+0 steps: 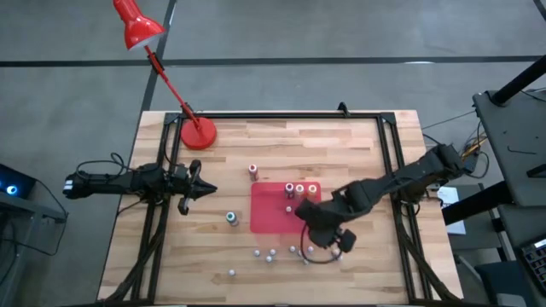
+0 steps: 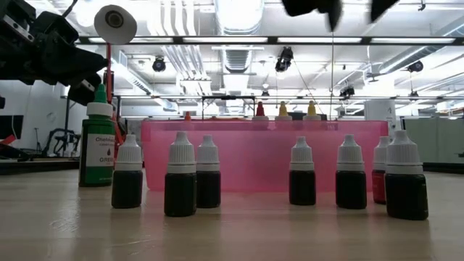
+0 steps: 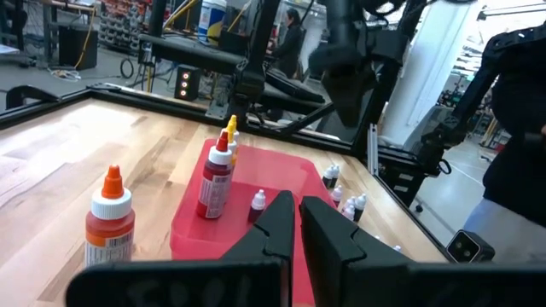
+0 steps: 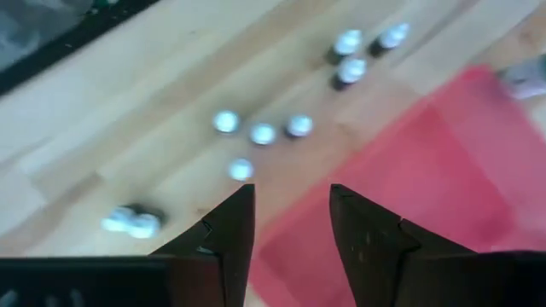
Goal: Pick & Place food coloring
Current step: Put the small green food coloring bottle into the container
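Observation:
The food coloring bottles stand upright with colored tips. A red one and two yellow ones are in a row in the far part of the red bin. An orange one stands on the wood just beyond the bin, and a green one stands left of it. My right gripper hovers open above the bin's near right corner, pointing steeply down with nothing between its fingers. My left gripper waits shut at the table's left, pointing level toward the bin.
Several small dark bottles with white caps stand on the wood near the front edge, and one stands in the bin. A red desk lamp's base sits at the far left. A black frame borders the table.

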You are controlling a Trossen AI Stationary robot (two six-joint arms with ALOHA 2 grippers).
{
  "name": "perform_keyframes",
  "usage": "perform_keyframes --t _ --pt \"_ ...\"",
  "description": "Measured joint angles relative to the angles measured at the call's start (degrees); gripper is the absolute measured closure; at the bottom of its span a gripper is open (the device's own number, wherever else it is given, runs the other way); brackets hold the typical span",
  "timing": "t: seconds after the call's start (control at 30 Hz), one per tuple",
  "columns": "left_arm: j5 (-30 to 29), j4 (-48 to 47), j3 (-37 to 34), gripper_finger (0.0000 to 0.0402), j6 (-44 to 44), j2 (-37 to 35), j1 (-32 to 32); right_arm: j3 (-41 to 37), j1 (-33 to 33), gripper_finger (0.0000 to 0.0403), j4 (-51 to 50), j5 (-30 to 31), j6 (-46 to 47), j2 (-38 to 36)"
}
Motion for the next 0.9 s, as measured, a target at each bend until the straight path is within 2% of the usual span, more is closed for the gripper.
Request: perform_keyframes --t 0.47,0.9 --pt "0.01 -0.01 0.01 0.0402 0.01 0.01 -0.01 -0.94 8.13 0.0263 0.33 0.21 19.65 1.70" --pt "0.02 -0.01 0.00 0.0402 0.01 0.02 -0.01 -7.74 11.84 0.0270 0.30 0.11 47.54 1.77"
